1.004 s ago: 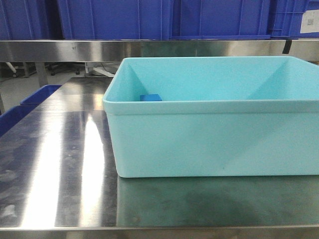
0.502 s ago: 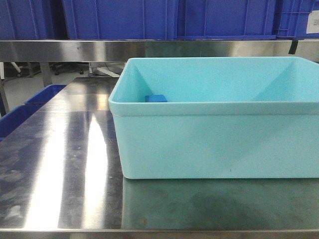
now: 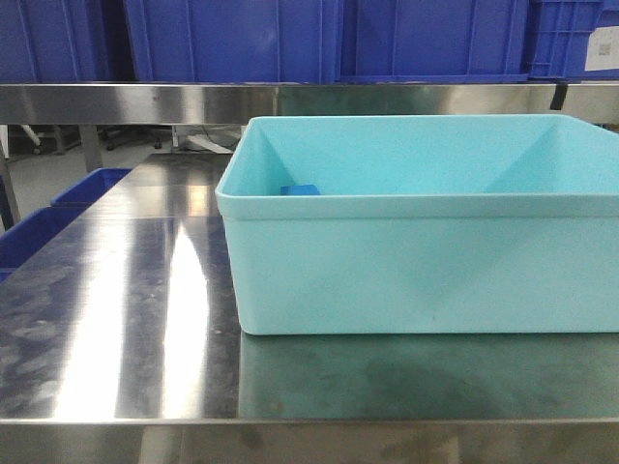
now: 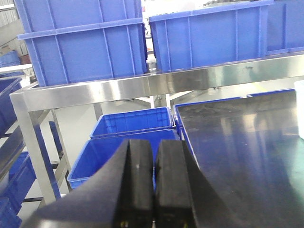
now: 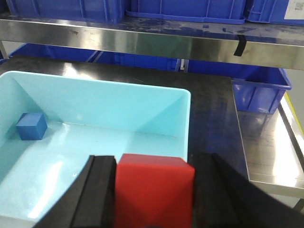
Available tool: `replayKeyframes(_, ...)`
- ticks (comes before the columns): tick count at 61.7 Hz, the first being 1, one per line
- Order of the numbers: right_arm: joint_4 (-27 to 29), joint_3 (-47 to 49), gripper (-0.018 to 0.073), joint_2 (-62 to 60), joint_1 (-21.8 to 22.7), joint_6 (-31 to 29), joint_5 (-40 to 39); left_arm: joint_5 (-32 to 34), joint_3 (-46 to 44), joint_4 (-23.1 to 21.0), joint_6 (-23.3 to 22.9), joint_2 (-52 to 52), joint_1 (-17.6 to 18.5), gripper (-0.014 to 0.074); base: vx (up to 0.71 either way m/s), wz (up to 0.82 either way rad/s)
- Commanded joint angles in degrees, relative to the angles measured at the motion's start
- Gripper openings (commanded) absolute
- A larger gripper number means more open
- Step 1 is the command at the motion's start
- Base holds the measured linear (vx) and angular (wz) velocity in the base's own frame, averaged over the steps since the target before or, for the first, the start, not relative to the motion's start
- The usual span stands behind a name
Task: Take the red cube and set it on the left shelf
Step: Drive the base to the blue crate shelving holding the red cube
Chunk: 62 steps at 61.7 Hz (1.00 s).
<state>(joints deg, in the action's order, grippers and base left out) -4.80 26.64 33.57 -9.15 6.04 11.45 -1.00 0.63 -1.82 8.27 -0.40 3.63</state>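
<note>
In the right wrist view my right gripper (image 5: 155, 164) is shut on the red cube (image 5: 154, 192), held between both black pads above the near right part of a teal bin (image 5: 186, 118). A shelf (image 5: 142, 43), a steel rack level with a flat front rail and blue crates (image 5: 185, 9) on it, runs across the back behind the bin. In the left wrist view my left gripper (image 4: 154, 148) is shut with nothing in it, hovering over floor crates beside the table. Neither gripper shows in the front view.
A blue cube (image 5: 31, 126) lies in the bin's far left corner, also seen as the blue cube (image 3: 300, 190) from the front. The bin (image 3: 426, 271) stands on a shiny steel tabletop (image 3: 116, 319). Open blue crates (image 4: 128, 142) sit low at the table's left, another crate (image 5: 260, 92) at its right.
The front view has shifted a little, so the bin and shelf rail sit slightly further right and lower in frame. Nothing in the bin has moved.
</note>
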Motion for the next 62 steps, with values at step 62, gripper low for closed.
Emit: replayKeyframes(62, -0.69, 1.63, 0.0060, -0.13, 0.29, -0.19, -4.58, 4.76, 1.26, -0.57, 0.03, 0.47, -0.11, 0.0106, -0.13, 0.34)
